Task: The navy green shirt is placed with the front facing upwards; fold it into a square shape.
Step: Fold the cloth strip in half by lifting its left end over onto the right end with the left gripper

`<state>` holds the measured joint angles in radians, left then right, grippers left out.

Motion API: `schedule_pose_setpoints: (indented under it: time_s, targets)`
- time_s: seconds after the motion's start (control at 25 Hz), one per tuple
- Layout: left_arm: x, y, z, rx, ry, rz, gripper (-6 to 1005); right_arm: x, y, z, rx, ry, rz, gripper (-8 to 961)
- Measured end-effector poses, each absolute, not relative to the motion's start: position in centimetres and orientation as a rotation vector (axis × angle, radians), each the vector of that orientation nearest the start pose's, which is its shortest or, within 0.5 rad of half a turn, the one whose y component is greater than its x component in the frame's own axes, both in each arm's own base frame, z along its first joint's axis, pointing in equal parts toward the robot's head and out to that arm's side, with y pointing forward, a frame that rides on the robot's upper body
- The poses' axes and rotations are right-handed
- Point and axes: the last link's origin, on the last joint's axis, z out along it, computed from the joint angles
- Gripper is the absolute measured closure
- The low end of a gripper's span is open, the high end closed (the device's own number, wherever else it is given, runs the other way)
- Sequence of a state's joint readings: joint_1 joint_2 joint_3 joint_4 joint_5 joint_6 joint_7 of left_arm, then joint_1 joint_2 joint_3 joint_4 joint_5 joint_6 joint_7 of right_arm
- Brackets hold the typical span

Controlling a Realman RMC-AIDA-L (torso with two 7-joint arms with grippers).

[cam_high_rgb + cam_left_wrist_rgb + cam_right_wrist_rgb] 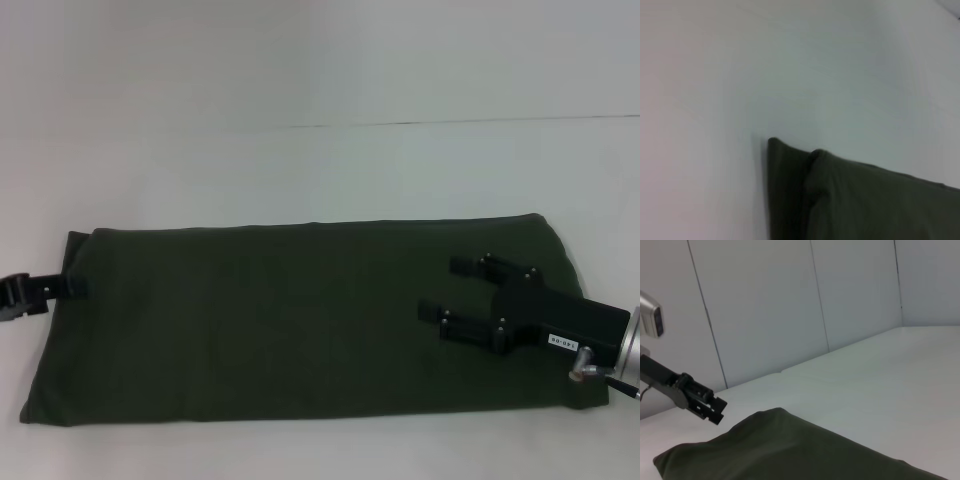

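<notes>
The navy green shirt [280, 320] lies flat on the white table as a long, wide band, plain green side up, with no lettering showing. My right gripper [440, 290] is over the band's right part, open, its two black fingers pointing left with nothing between them. My left gripper [62, 288] is at the band's left edge, about halfway down that edge. In the left wrist view a folded corner of the shirt [865, 200] lies on the table. The right wrist view has the shirt [790, 450] in front and the left gripper [715, 410] beyond it.
The white table [300, 170] extends around the shirt, with pale wall panels [765, 305] behind it. The shirt's front edge lies close to the table's near side.
</notes>
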<state>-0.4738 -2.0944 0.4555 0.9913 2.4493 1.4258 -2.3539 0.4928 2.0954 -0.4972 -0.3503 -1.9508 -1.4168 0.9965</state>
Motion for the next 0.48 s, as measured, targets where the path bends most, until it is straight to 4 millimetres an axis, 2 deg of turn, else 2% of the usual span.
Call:
schedule_pose_setpoints:
  time_s: [0.48]
  targets:
    - [-34.70,32.94,6.71,-1.919,-1.719,-0.336,234,29.64,31.03,-3.81,-2.492,0.609,0.782,66]
